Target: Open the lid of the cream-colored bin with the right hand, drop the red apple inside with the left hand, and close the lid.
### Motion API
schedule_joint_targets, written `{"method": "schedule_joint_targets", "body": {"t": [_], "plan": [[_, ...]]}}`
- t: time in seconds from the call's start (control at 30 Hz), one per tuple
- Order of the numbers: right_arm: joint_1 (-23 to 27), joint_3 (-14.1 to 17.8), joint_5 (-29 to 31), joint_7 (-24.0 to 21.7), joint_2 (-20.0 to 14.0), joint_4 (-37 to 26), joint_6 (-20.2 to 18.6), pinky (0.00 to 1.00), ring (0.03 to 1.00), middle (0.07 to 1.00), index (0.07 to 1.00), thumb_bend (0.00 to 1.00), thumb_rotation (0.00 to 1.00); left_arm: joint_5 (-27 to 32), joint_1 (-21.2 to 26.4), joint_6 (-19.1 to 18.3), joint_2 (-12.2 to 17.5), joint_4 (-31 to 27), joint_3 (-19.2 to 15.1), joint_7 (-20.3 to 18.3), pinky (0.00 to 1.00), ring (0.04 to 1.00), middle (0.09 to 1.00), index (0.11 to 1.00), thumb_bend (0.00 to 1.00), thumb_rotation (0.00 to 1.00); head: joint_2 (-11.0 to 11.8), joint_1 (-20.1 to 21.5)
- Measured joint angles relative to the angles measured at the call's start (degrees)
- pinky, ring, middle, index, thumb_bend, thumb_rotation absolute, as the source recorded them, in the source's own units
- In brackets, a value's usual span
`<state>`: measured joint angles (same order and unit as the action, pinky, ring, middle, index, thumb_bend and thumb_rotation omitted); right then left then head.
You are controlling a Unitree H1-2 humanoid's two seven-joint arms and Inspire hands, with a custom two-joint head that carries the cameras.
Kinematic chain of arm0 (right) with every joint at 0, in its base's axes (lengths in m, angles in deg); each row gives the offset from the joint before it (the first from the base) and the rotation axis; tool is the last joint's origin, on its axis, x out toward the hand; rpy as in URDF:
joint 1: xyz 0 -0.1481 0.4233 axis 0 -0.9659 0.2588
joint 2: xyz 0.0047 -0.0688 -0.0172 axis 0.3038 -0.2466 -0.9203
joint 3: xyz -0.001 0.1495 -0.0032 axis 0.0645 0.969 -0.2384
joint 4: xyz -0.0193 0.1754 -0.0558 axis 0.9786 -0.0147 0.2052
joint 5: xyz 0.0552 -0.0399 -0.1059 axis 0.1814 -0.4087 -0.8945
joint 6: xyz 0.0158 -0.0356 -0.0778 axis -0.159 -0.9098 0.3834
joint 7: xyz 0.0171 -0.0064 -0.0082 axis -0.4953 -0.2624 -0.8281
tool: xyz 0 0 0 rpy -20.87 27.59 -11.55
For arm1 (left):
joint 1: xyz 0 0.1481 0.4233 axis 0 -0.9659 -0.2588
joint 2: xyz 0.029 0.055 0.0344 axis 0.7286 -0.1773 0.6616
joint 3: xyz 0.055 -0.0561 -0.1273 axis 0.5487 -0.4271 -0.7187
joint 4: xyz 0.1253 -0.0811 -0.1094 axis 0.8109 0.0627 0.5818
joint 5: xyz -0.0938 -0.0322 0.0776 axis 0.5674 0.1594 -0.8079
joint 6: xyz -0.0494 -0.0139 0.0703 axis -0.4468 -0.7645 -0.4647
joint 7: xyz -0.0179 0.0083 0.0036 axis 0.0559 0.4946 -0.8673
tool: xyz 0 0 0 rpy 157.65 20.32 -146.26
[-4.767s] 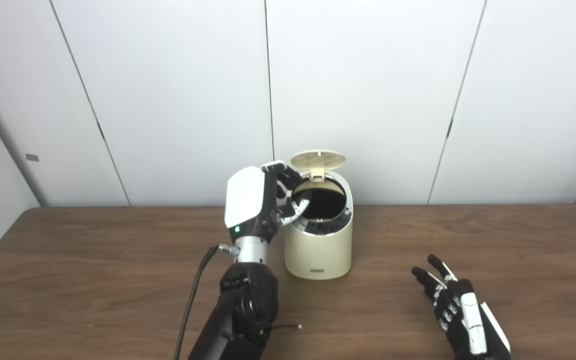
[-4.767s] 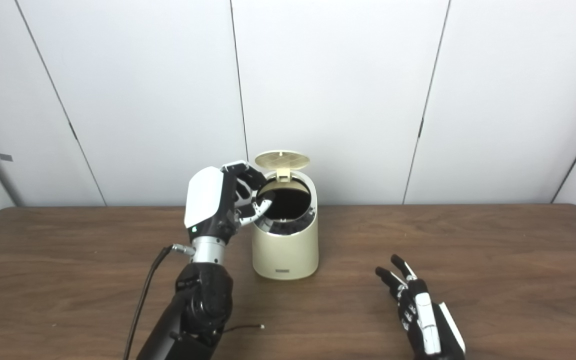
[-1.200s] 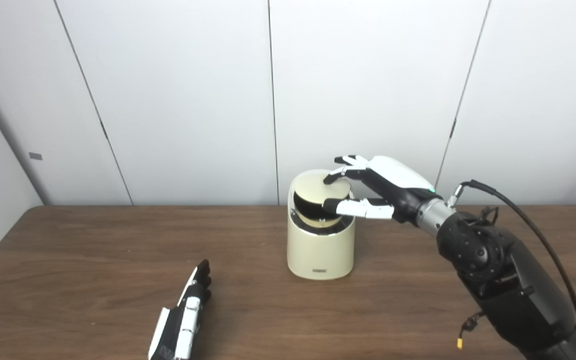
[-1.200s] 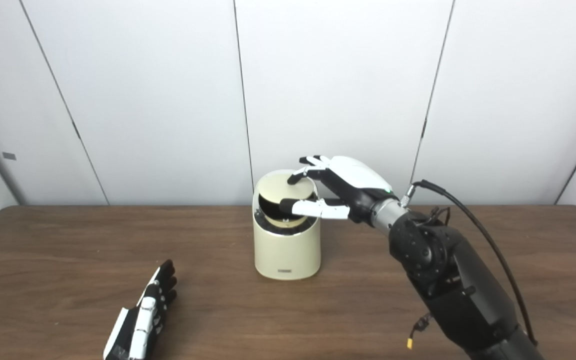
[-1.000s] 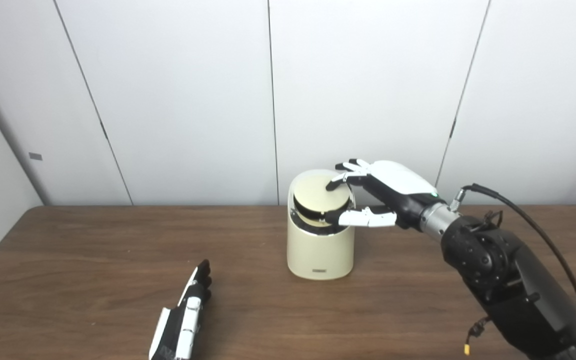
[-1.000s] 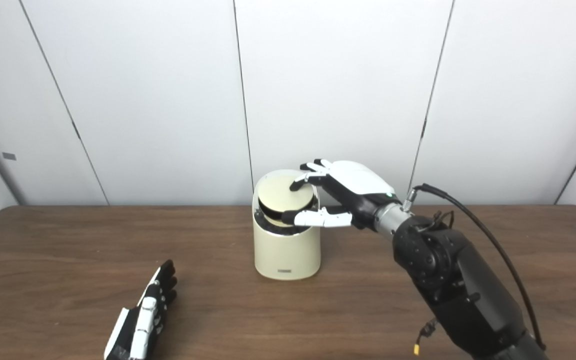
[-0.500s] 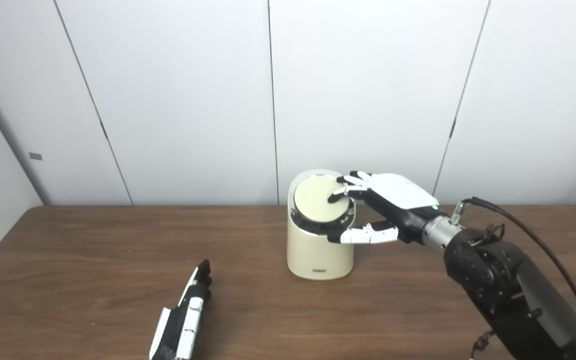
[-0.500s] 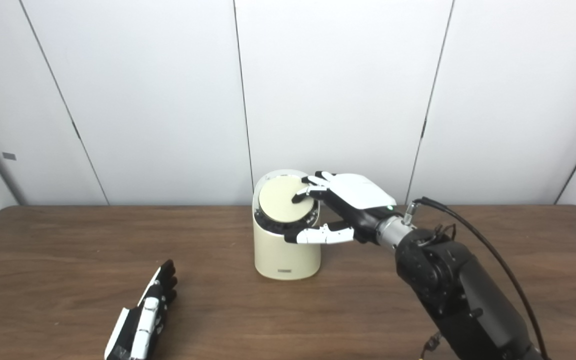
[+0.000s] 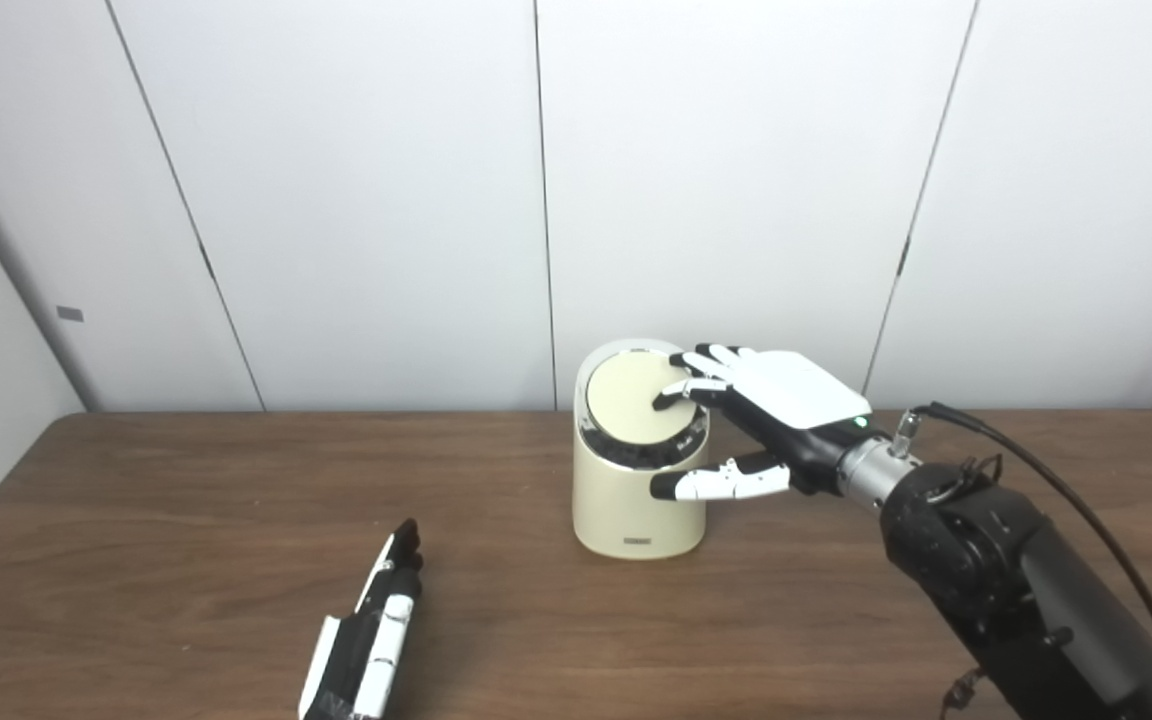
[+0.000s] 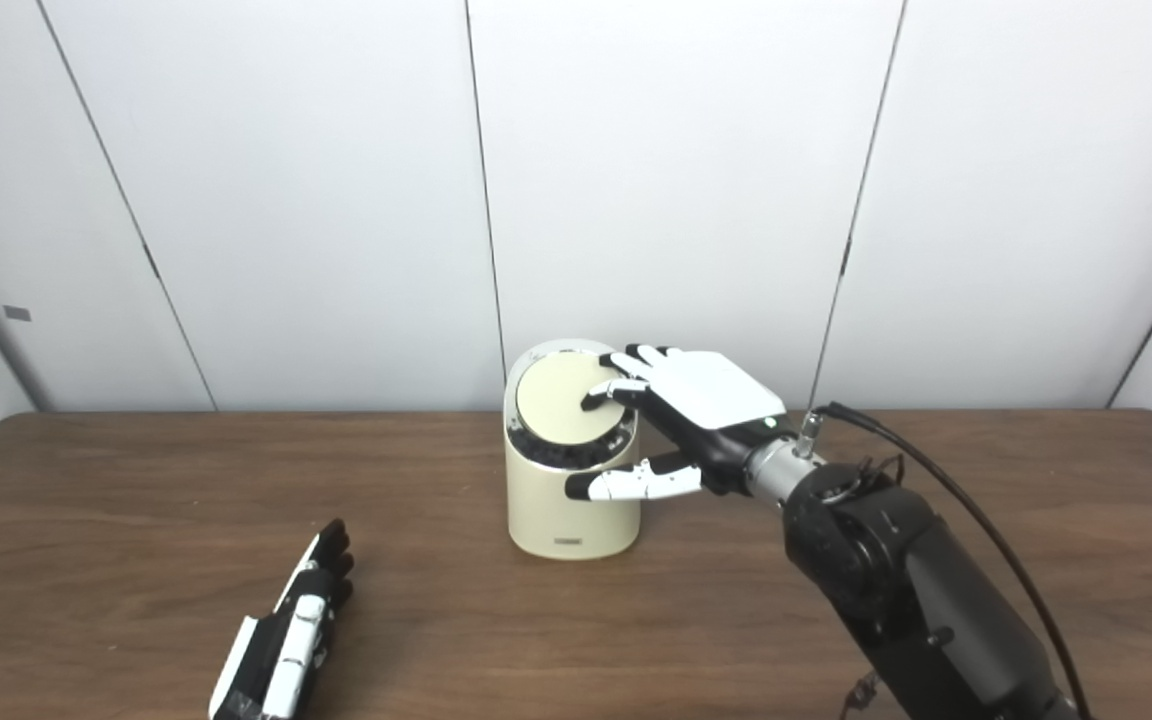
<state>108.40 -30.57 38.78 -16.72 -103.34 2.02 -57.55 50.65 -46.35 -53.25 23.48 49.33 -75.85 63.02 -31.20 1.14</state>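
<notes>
Fingers (image 9: 681, 397) of the right hand (image 9: 776, 405) rest spread on the lid (image 9: 631, 410), which lies flat on the bin (image 9: 636, 505) at mid-table (image 9: 136, 520), thumb beside its wall, gripping nothing. Apple is not visible. Left hand (image 9: 366, 640) lies flat, fingers straight, empty.

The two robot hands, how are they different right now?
The right hand is raised, with its fingers pressing on the lid of the cream-colored bin; the left hand lies flat on the table, touching nothing else. The right hand shows its white back; the left hand shows mostly its edge. Both hold nothing, and both are black and white.
</notes>
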Motion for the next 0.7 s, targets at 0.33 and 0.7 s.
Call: {"method": "schedule_joint_targets", "body": {"t": [0.33,0.7], "plan": [[0.96,-3.59,-10.93,-1.17,-0.76,-1.37,2.45,1.00,1.000,1.000,0.806,0.61,1.00,0.43,-0.02,0.55,-0.69,0.00,-0.17,0.98,1.00,1.000,1.000,1.000,0.59,0.82,-0.70,-0.35],[0.48,-2.03,-11.40,-1.60,-0.28,-1.58,4.02,1.00,1.000,0.996,0.800,0.61,1.00,0.52,0.01,0.37,-0.89,-0.03,0.08,1.46,1.00,1.000,1.000,1.000,0.61,0.83,-0.97,-0.44]]}}
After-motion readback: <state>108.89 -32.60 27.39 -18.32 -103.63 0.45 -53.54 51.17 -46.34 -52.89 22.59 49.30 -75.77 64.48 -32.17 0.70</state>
